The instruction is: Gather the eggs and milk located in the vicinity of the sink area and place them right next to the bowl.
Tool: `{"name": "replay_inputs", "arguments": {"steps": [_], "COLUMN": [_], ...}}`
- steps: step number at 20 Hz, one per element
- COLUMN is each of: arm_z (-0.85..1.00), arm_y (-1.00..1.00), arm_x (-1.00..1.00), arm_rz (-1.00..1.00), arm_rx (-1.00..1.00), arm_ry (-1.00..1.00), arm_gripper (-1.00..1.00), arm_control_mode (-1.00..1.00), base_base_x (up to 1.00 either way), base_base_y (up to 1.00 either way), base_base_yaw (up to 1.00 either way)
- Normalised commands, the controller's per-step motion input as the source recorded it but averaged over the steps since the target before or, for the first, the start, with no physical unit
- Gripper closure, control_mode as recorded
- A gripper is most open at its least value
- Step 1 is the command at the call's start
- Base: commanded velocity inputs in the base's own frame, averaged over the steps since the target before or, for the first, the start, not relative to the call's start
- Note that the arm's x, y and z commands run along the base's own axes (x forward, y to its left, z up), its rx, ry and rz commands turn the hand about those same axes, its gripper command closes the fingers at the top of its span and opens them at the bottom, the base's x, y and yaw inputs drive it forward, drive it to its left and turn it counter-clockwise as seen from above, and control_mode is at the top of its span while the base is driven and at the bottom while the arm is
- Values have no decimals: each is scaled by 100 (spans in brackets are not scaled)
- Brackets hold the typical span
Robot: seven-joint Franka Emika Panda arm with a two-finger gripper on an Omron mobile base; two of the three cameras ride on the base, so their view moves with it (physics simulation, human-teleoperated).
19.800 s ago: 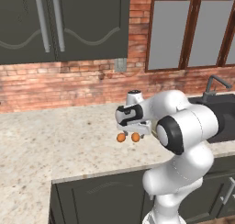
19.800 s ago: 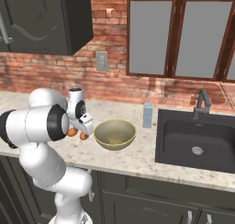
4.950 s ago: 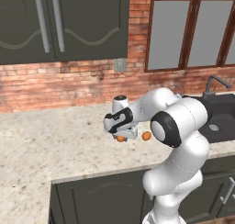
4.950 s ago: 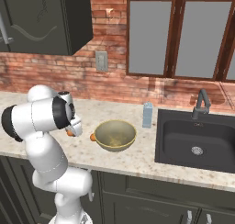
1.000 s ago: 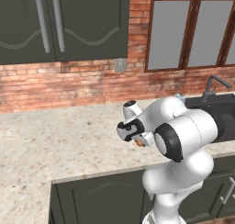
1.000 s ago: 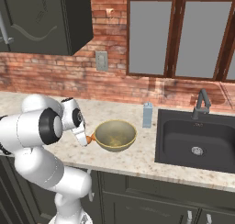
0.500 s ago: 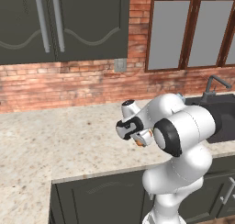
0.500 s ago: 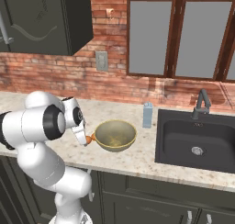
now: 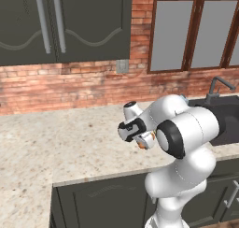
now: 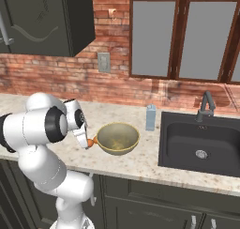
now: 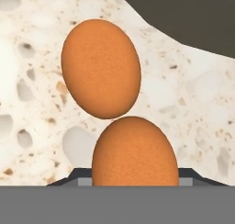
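My gripper (image 11: 134, 178) is shut on one orange-brown egg (image 11: 134, 154), held low over the speckled counter. The other egg (image 11: 101, 68) lies on the counter just beyond it, almost touching it. The dark edge of the bowl (image 11: 183, 12) crosses the corner behind them. In the right base view the gripper (image 10: 86, 141) with its egg (image 10: 90, 142) hangs at the left rim of the olive-tan bowl (image 10: 118, 138). The pale milk carton (image 10: 150, 117) stands upright between the bowl and the black sink (image 10: 201, 141). From the left base view the gripper (image 9: 139, 139) sits to the left of my arm's big joint.
A dark faucet (image 10: 206, 103) rises behind the sink by the brick wall. Dark cabinets hang above the counter's left part. A broad stretch of speckled counter (image 9: 56, 138) runs to the left of the arm. The counter's front edge is close below the bowl.
Since five seconds ago the hand has carried the egg to the right, up to the bowl's side and the lying egg. Over the last second it has hardly moved.
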Motion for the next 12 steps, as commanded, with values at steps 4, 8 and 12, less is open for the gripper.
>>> {"name": "replay_inputs", "arguments": {"steps": [4,8,12], "arm_z": [0,-6,-4], "arm_y": [-4,-4,-1], "arm_x": [-18,-14,-3], "arm_rz": [-6,-8,-6], "arm_rx": [-3,-4,-5], "arm_ry": [-3,-4,-4], "arm_gripper": [100,100,100], "arm_control_mode": [-100,-100,-100], "base_base_x": [0,0,0], "base_base_y": [0,0,0], "base_base_yaw": [0,0,0]}}
